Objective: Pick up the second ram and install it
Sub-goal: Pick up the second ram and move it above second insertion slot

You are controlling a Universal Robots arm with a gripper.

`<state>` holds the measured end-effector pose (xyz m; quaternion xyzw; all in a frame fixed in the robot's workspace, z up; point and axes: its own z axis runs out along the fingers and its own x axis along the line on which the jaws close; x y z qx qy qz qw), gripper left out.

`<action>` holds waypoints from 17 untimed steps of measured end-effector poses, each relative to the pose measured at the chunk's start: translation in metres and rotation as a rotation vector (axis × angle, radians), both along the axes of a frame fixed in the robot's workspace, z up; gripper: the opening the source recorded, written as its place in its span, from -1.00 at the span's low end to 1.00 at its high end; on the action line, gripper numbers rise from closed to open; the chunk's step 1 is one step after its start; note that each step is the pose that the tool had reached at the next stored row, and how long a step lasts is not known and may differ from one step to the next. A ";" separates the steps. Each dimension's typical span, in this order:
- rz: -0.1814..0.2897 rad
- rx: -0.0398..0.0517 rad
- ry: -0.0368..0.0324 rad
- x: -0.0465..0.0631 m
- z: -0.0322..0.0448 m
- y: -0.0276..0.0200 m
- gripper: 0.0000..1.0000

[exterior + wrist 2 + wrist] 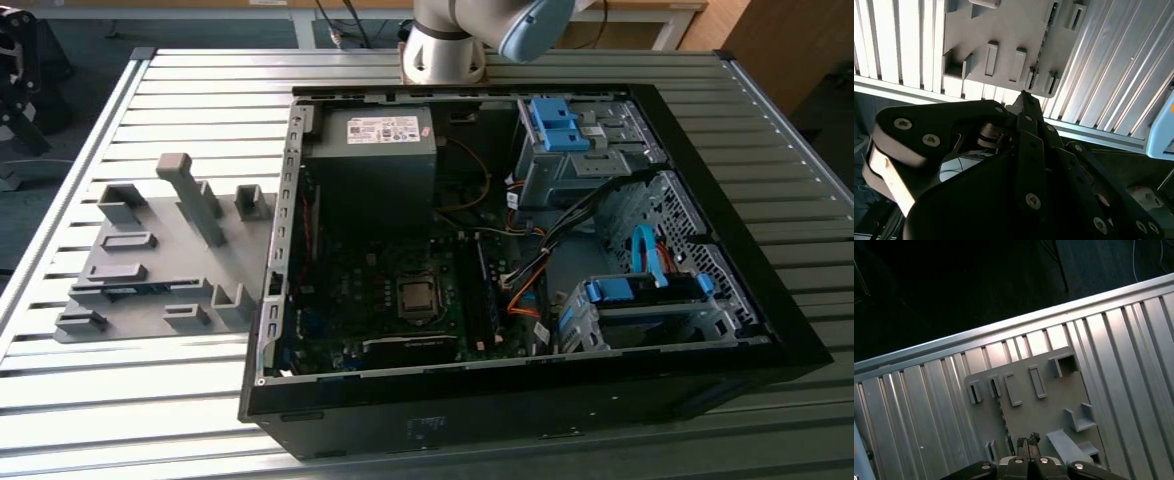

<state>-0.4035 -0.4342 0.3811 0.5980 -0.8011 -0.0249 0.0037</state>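
Well, the second ram [1043, 42] was sitting in the gray holder plate [1046, 415], and it was not in the computer yet. In both wrist views it looked like a thin dark strip [1002, 415] running between the little gray blocks, and I think it stood on its thin edge. The plate lay on the ribbed metal table [134, 400], on the exterior view's left, just beside the open computer case [534, 400].

The gripper [1026, 441] hung high up, off to the left of the plate in the exterior view, well away from the ram. Its two fingers were pressed together with nothing between them, which the second wrist view [1024, 97] showed too.

So I think the job was at the pick-up step, with the grab not yet made. The ram is thin and narrow, so a good grab would need the fingers spread apart, lined up with the strip, and put one on each flat side. A crooked grab could tip it in its slot.

Inside the case, at the far side, sat a gray power box [374, 175] with a white sticker [380, 128] on top. The words on the sticker were too small to read. I saw no other writing I could make out.
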 end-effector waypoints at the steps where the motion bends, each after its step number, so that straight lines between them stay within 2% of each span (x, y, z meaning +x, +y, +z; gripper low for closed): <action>1: 0.014 0.0000 0.0000 0.000 0.0000 0.0000 -0.79; 6: 0.071 0.0000 -0.0001 0.000 0.0000 0.0000 -0.79; 17: 0.074 0.0000 0.0000 0.000 0.0000 0.0000 -0.79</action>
